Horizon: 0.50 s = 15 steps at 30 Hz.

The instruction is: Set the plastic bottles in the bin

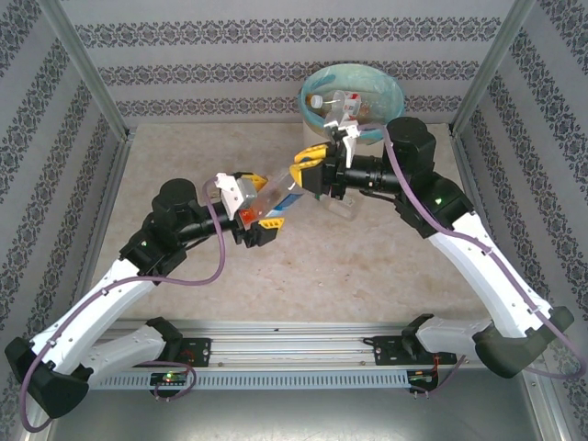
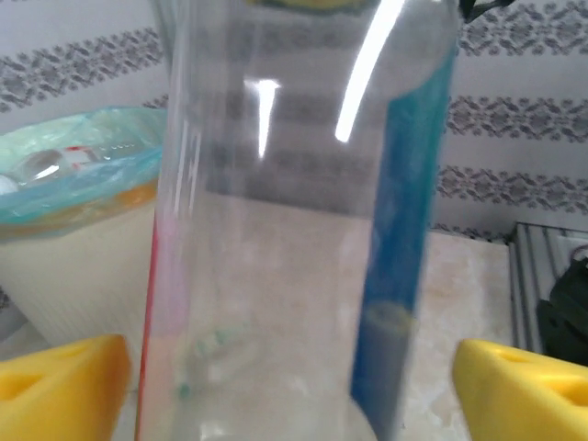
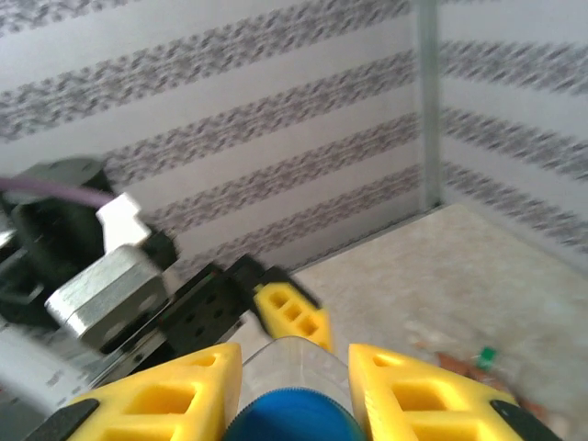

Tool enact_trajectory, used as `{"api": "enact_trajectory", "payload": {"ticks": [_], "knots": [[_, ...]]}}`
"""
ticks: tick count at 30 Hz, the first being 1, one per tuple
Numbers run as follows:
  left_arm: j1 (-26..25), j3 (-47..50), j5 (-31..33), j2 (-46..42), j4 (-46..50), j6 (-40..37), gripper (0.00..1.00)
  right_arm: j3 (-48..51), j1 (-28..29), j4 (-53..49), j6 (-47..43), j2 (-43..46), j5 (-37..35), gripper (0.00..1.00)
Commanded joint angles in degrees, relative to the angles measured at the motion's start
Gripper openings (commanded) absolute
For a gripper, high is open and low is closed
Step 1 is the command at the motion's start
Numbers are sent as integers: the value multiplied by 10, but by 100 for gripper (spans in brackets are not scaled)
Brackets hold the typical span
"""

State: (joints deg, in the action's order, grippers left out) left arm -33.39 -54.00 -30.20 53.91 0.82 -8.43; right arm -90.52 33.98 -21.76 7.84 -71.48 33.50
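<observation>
A clear plastic bottle (image 1: pixel 276 197) with a blue label strip (image 2: pixel 404 230) and a blue cap (image 3: pixel 289 418) hangs in the air between both grippers. My right gripper (image 1: pixel 308 167) is shut on its cap end, a yellow finger (image 3: pixel 165 395) on each side of the neck. My left gripper (image 1: pixel 258 213) stands open around the bottle's other end, its yellow fingertips (image 2: pixel 64 386) a little apart from the sides. The bin (image 1: pixel 309 88), cream-white with a teal bag, stands at the back right with bottles (image 1: pixel 335 103) inside. In the left wrist view the bin (image 2: pixel 73 257) shows at left.
A clear bottle (image 1: pixel 343 208) lies on the table under the right wrist; its green cap (image 3: pixel 485 356) shows at the lower right. Patterned walls close in the table on three sides, with metal posts at the corners.
</observation>
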Motion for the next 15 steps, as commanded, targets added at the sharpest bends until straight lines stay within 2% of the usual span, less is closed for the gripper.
{"api": "enact_trajectory", "payload": {"ticks": [1,5,11,15], "knots": [[-4,11,71,-23,-84,14,100,-61,-15,-26,-59,-11,-138,0],[-4,22,116,-40,-78,4,100,-118,-71,-30,-67,-40,-184,0],[-4,37,124,-55,-54,-13,100,-219,-132,-81,-115,-116,-336,0],[-4,43,124,-49,-52,-18,100,-280,-161,-110,-126,-187,-366,0]]}}
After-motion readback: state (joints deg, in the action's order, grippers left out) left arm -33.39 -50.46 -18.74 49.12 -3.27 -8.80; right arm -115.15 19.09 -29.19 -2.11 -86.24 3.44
